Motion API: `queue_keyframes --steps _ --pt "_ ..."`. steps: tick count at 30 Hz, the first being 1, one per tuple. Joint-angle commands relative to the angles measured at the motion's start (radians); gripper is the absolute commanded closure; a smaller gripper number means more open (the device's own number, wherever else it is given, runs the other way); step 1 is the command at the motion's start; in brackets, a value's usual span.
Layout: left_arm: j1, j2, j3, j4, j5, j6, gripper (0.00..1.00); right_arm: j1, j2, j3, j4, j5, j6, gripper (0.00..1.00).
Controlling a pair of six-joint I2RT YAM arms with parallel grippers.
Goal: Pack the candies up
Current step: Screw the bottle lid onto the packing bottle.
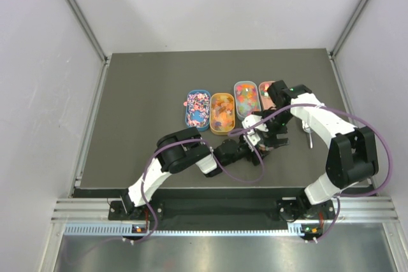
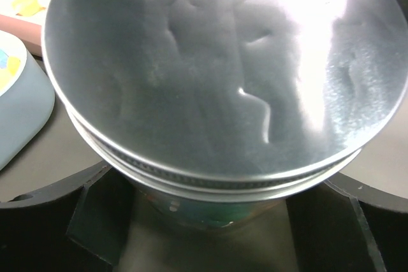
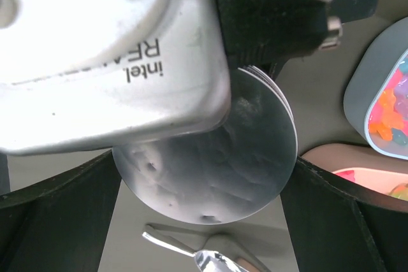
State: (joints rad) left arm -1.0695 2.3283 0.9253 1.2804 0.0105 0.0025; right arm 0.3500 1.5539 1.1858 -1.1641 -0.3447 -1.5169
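Observation:
The candies lie in several oval trays on the table: blue (image 1: 197, 108), orange (image 1: 222, 113), grey-blue (image 1: 245, 96) and pink (image 1: 267, 88). A clear round jar (image 2: 210, 205) with a silver lid (image 2: 217, 68) fills the left wrist view, with greenish contents dimly visible through its wall. My left gripper (image 2: 210, 224) is shut on the jar's body, a dark finger on each side. My right gripper (image 3: 207, 173) sits over the lid (image 3: 217, 170), its fingers open on either side. In the top view both grippers, left (image 1: 257, 148) and right (image 1: 275, 137), meet in front of the trays and hide the jar.
A silver metal scoop (image 3: 213, 260) lies on the table just beyond the jar, and also shows in the top view (image 1: 308, 136). The grey-blue tray (image 3: 382, 100) and pink tray (image 3: 370, 179) are close on the right. The left wrist camera housing (image 3: 108, 49) blocks much of the right wrist view.

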Motion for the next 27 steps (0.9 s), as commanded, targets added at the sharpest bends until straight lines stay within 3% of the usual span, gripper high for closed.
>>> queue_keyframes --steps 1,6,12,19,20,23,27 --pt "0.046 0.16 -0.068 -0.685 -0.113 0.042 1.0 0.004 -0.015 0.017 -0.218 -0.089 -0.026 0.0" --pt "0.048 0.155 -0.069 -0.687 -0.115 0.042 1.0 0.01 -0.015 0.031 -0.209 -0.119 0.023 0.0" --pt "0.046 0.154 -0.069 -0.685 -0.127 0.044 1.0 0.02 -0.034 -0.006 -0.148 -0.093 0.195 0.04" --pt "0.048 0.149 -0.071 -0.684 -0.129 0.044 1.0 0.023 -0.064 -0.1 -0.085 -0.114 0.317 0.35" --pt "0.048 0.148 -0.072 -0.684 -0.129 0.044 1.0 0.023 -0.064 -0.112 -0.08 -0.12 0.334 0.47" --pt "0.048 0.149 -0.071 -0.684 -0.133 0.042 1.0 0.023 -0.052 -0.146 -0.045 -0.122 0.415 0.66" --pt "0.049 0.146 -0.074 -0.679 -0.138 0.037 1.0 0.023 -0.045 -0.199 0.027 -0.131 0.573 0.71"
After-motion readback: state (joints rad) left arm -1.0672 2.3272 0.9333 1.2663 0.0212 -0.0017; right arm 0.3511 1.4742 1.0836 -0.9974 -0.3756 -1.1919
